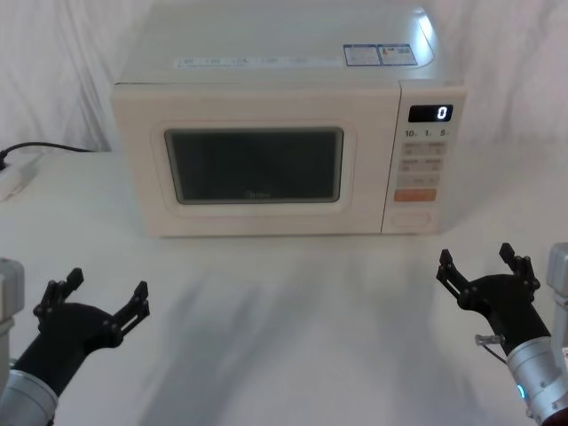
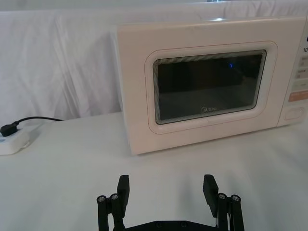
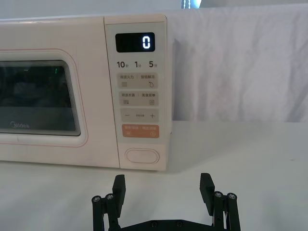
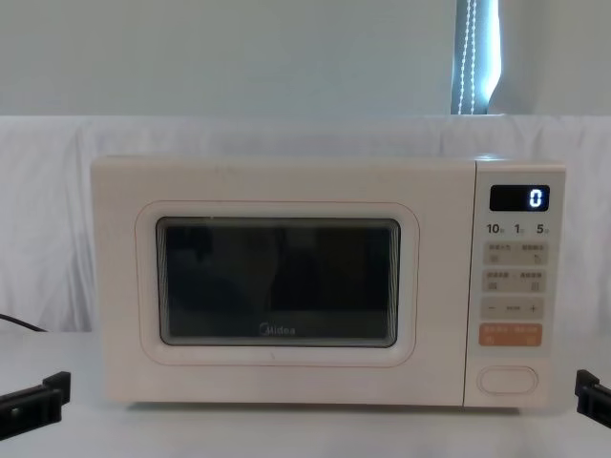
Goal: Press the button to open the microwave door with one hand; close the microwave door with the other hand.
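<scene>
Button (image 3: 142, 156): cream oval key, lowest on the control panel (image 3: 138, 96) at the microwave's right end, directly beneath the orange key (image 3: 140, 131); unpressed, nothing touching it. Microwave door (image 4: 277, 281): shut flush with the body, dark window facing the robot, so the opening step is judged not yet done. Display (image 4: 520, 197): reads 0. Microwave body (image 1: 266, 62): set toward the back of the white-covered table (image 1: 284, 302), front square to the robot, leaving bare cloth for both arms to approach. Right gripper (image 1: 484, 271): low at the right, well short of the panel, fingers spread wide, lined up roughly with the button and so probably the presser. Left gripper (image 1: 93, 304): low at the left, facing the door side, fingers likewise spread wide, placed to push the door closed afterward. Power strip (image 2: 12, 142) with black cable: far left, apparently plugged, though its socket is hard to make out.
</scene>
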